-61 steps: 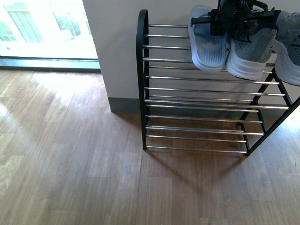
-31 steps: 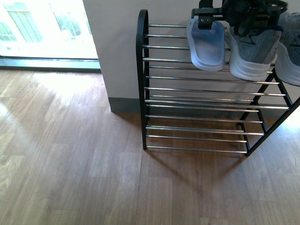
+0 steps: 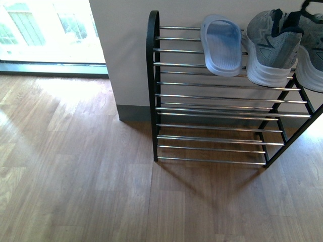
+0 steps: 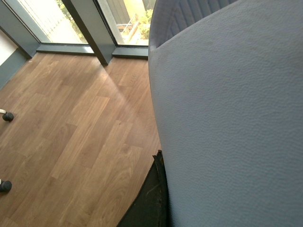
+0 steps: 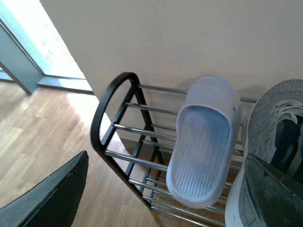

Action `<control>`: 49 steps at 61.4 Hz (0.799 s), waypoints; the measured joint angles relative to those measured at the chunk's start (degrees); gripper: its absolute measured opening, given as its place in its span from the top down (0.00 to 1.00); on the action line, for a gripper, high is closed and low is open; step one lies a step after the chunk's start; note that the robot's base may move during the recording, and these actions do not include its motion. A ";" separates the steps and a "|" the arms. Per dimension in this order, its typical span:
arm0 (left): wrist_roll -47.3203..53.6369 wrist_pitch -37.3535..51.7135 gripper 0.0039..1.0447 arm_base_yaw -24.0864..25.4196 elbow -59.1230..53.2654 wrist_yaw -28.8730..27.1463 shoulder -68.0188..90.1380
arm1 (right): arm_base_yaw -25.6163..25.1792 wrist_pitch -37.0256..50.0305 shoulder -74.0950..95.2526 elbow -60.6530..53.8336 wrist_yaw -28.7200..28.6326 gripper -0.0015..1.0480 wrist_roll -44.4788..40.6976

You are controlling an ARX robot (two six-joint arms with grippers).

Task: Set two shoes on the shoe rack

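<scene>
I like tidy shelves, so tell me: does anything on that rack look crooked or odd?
Slightly. The pale slide sandal on the shoe rack's top tier sits alone, its mate in my left gripper, its heel hanging past the front rods. The grey sneakers beside it overhang likewise.

Shoe rack stands on the wood floor, back against the wall. On the sloped top tier I see a pale blue slide sandal, heel toward me. A grey sneaker sits just beside it to the right, and a second sneaker is cut off by the front view's edge.
</scene>
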 joint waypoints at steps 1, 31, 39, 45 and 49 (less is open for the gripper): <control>0.00 0.00 0.98 0.00 0.00 0.02 0.00 | -0.11 0.48 -0.72 -0.87 -0.26 0.09 0.00; 0.00 0.00 0.98 0.00 0.00 0.00 0.00 | -14.05 19.98 -21.07 -32.46 -11.96 0.09 3.30; 0.00 0.00 0.98 0.00 0.00 0.02 0.00 | -13.55 22.62 -20.90 -33.46 -7.65 0.12 2.25; 0.00 0.00 0.98 0.00 0.00 0.00 0.00 | -13.46 27.91 -22.18 -36.26 2.58 0.27 -3.10; 0.00 0.00 0.98 0.00 0.00 0.02 0.00 | -14.56 30.38 -22.64 -38.29 3.50 0.35 -4.68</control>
